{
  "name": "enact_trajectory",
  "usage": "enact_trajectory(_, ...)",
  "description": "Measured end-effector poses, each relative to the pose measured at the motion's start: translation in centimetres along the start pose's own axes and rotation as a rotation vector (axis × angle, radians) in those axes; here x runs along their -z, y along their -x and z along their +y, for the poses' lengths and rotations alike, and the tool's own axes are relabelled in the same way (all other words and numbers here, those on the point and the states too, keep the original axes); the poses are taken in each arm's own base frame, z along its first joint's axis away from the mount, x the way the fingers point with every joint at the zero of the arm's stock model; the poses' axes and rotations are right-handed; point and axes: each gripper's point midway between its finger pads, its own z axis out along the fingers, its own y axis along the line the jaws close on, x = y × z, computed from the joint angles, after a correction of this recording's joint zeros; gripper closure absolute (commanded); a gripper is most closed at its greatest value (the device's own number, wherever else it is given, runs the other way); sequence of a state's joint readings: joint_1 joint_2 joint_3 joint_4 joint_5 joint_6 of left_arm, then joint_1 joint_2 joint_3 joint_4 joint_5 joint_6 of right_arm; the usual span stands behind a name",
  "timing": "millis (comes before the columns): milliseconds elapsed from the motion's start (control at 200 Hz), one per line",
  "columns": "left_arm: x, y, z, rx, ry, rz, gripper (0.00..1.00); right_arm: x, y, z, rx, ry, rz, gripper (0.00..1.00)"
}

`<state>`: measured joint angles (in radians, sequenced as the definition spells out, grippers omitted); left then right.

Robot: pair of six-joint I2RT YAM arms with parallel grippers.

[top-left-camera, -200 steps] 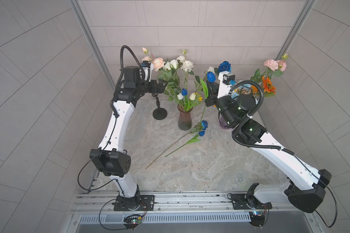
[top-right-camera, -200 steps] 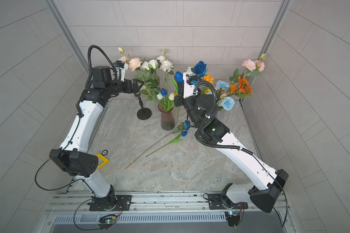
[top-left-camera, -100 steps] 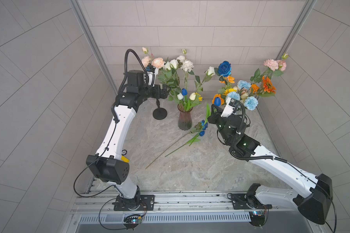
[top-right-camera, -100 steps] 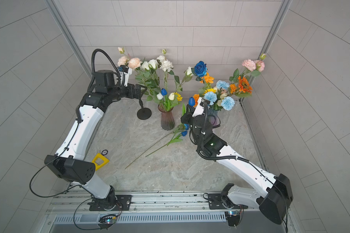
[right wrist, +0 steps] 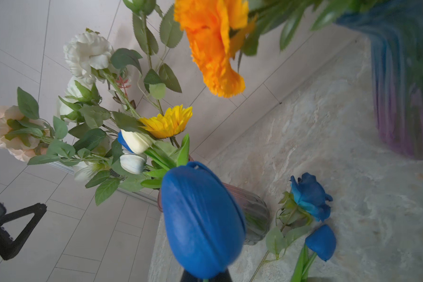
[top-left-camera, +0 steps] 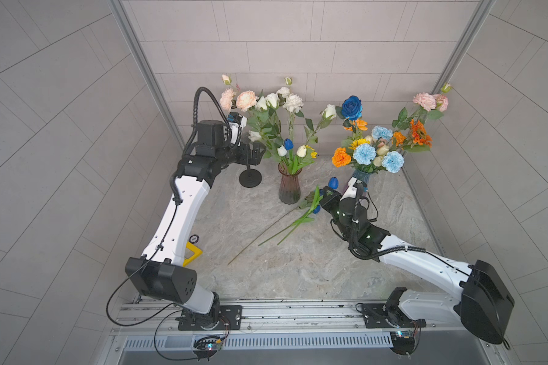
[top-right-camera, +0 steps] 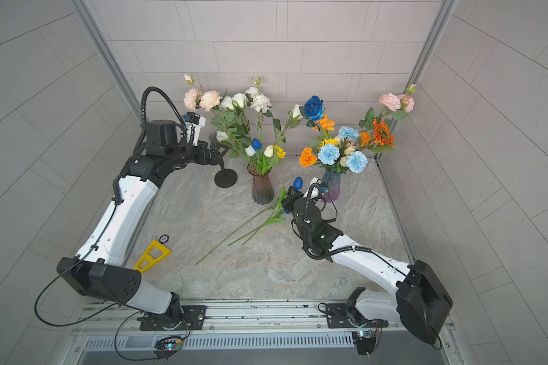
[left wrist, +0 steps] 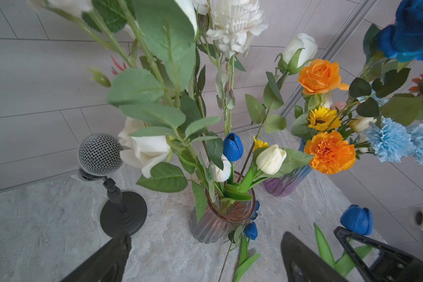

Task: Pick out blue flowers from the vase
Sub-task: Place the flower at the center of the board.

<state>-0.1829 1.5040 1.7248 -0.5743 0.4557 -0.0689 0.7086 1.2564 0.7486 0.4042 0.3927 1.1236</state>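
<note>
the right arm reaches in low from the near right, its forearm stretched over the surface (top-left-camera: 298, 278) toward the middle. the right fingers (top-left-camera: 327, 195) are closed on the stem of a dark blue tulip (top-left-camera: 332, 182) just under the bloom, which stands above them between the two vases and fills the foreground of the right wrist view. the left arm rises from the near left with its elbow high and its wrist level, pointing right. the left fingers (top-left-camera: 256, 154) are spread wide with nothing between them, at the left edge of the foliage of the pinkish vase (top-left-camera: 289, 191) and above the round base of a microphone stand (top-left-camera: 250, 182). a second blue tulip (top-left-camera: 288, 143) sits in that vase among white tulips and white and pink blooms, with leaves between it and the left fingers. on the surface just beside the right fingers lie a blue rose (right wrist: 309, 196) and a third blue tulip (right wrist: 321, 241), their long green stems (top-left-camera: 285, 230) running toward the near left. the blue-purple vase (top-left-camera: 361, 177) at the far right holds a tall blue rose (top-left-camera: 351, 107) and three pale blue carnations (top-left-camera: 363, 154) among orange, yellow and pink flowers. a yellow triangular piece (top-right-camera: 151, 255) lies near the left arm.
</note>
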Motion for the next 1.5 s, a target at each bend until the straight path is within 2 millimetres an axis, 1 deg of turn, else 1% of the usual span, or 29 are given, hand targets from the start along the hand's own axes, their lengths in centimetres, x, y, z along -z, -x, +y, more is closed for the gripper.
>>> enact_trajectory(75, 0.3, -0.6, -0.3, -0.001, 0.001, 0.007, 0.0, -1.1, -1.5, -1.2, -0.021, -0.019, 0.027, 1.0)
enact_trajectory(215, 0.9, -1.1, -0.7, -0.011, 0.001, 0.009, 0.0, -3.0, -5.0, -4.9, -0.036, -0.084, 0.083, 1.0)
enact_trajectory(315, 1.1, -1.3, -0.8, -0.016, 0.003, 0.009, 0.0, -3.8, -6.8, -7.1, -0.04, -0.128, 0.111, 1.0)
enact_trajectory(425, 1.1, -1.4, -0.7, -0.021, 0.01, 0.011, 0.0, -4.4, -7.7, -7.9, -0.051, -0.139, 0.124, 1.0)
enact_trajectory(610, 0.9, -1.7, -0.6, -0.021, 0.014, 0.017, 0.0, -5.9, -8.6, -8.4, -0.092, -0.14, 0.136, 1.0)
enact_trajectory(856, 0.2, -2.6, -1.2, -0.022, 0.0, 0.035, 0.0, -7.0, -10.5, -11.0, -0.111, -0.197, 0.172, 1.0)
enact_trajectory(1011, -1.4, -3.7, -1.6, -0.008, -0.015, 0.051, 0.01, -7.6, -10.9, -11.1, -0.117, -0.201, 0.187, 0.86)
enact_trajectory(1076, -2.3, -4.3, -1.3, 0.008, -0.014, 0.059, 0.01, -7.7, -10.9, -10.9, -0.117, -0.197, 0.192, 0.78)
enact_trajectory(1111, -2.7, -4.8, -1.2, 0.016, -0.013, 0.066, 0.01, -7.7, -10.9, -10.9, -0.118, -0.198, 0.196, 0.73)
enact_trajectory(1176, -3.6, -5.4, -0.8, 0.032, -0.006, 0.08, 0.01, -7.6, -11.1, -11.0, -0.115, -0.202, 0.205, 0.68)
enact_trajectory(1231, -4.4, -5.7, -0.4, 0.044, 0.001, 0.085, 0.01, -7.6, -11.2, -11.3, -0.112, -0.212, 0.214, 0.61)
enact_trajectory(1286, -5.0, -5.9, -0.1, 0.054, 0.005, 0.089, 0.01, -7.4, -11.4, -11.6, -0.103, -0.226, 0.224, 0.52)
enact_trajectory(1361, -5.6, -6.2, 0.1, 0.066, 0.009, 0.089, 0.01, -7.0, -11.5, -12.2, -0.076, -0.253, 0.239, 0.5)
enact_trajectory(1406, -5.9, -6.3, 0.3, 0.07, 0.01, 0.087, 0.01, -6.8, -11.5, -12.3, -0.057, -0.266, 0.248, 0.45)
enact_trajectory(1486, -6.3, -6.5, 0.4, 0.082, 0.011, 0.083, 0.01, -6.3, -11.1, -12.2, -0.031, -0.283, 0.26, 0.42)
enact_trajectory(1501, -6.4, -6.5, 0.5, 0.084, 0.011, 0.082, 0.01, -6.2, -11.0, -12.1, -0.027, -0.286, 0.262, 0.4)
